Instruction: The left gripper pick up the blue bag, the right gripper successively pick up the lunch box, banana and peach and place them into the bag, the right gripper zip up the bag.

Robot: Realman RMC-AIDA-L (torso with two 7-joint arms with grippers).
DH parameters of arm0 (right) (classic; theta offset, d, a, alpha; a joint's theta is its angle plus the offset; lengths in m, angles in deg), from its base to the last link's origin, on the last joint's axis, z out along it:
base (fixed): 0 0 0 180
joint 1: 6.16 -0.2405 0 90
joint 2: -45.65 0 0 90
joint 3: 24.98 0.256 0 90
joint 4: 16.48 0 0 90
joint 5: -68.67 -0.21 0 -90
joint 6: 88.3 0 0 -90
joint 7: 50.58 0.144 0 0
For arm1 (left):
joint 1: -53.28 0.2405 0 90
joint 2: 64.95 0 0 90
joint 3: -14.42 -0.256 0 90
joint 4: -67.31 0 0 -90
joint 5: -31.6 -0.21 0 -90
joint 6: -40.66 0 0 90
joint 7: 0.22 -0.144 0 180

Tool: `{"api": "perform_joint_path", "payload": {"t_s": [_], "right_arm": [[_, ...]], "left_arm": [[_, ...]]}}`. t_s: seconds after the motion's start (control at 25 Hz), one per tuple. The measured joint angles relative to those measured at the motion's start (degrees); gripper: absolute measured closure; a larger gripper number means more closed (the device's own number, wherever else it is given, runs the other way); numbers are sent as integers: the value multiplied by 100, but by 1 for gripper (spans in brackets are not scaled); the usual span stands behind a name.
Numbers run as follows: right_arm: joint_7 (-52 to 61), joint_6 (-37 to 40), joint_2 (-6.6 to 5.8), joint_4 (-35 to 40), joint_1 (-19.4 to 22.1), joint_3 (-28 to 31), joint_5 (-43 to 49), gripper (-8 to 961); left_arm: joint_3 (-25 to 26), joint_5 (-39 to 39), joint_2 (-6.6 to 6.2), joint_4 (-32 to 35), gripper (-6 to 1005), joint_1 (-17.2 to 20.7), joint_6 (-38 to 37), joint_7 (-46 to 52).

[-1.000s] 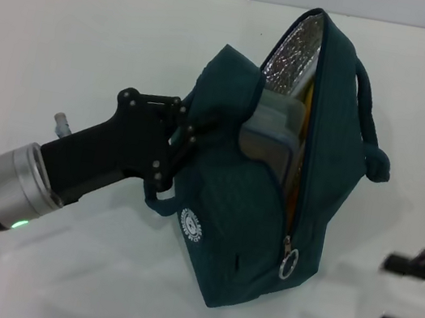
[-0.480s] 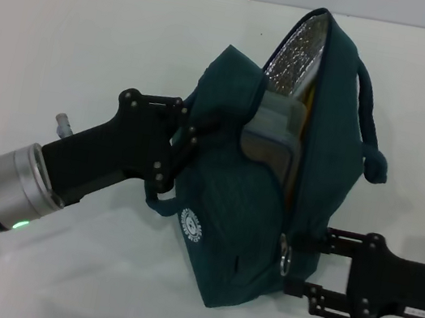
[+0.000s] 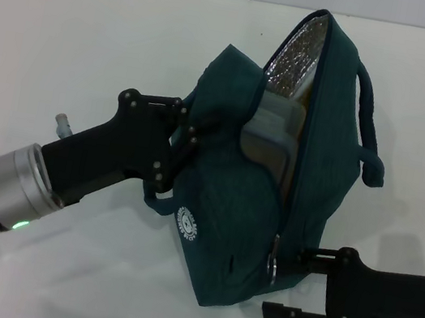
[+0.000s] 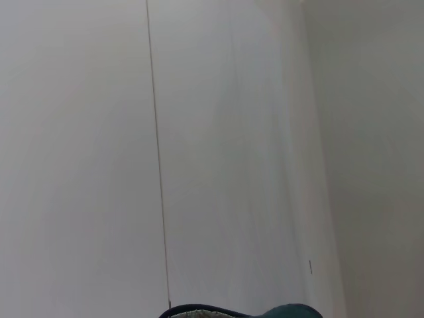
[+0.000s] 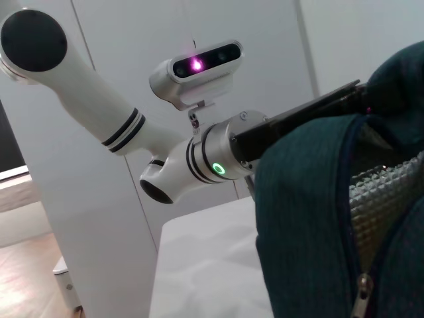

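step: zipping | bag (image 3: pixel 275 178) held tilted above table (image 3: pixel 69 35), pinched by left claw (image 3: pixel 188 134) | zipper pull (image 3: pixel 272 262) at near end, touching right claw (image 3: pixel 283 283), spread | zipper line runs near-to-far, upward.

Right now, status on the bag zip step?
Left tool holds the bag tilted. Right tool at the zip pull, grip unclear. Bag unzipped, lunch box inside. Nothing in the way.
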Motion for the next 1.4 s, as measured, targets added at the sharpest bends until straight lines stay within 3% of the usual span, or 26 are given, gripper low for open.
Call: {"api": "perform_joint_path", "payload": {"t_s": [0.64, 1.08, 1.4], "right_arm": [[-14, -124, 4, 17, -34, -50, -129, 388], [-542, -201, -5, 155, -17, -205, -266, 780], [-1353, -48, -23, 321, 291, -164, -918, 861]], "left_arm": [[19, -3, 9, 0, 960, -39, 23, 0], [27, 49, 9, 0, 962, -78, 30, -148], [25, 226, 9, -9, 961, -44, 81, -276]]}}
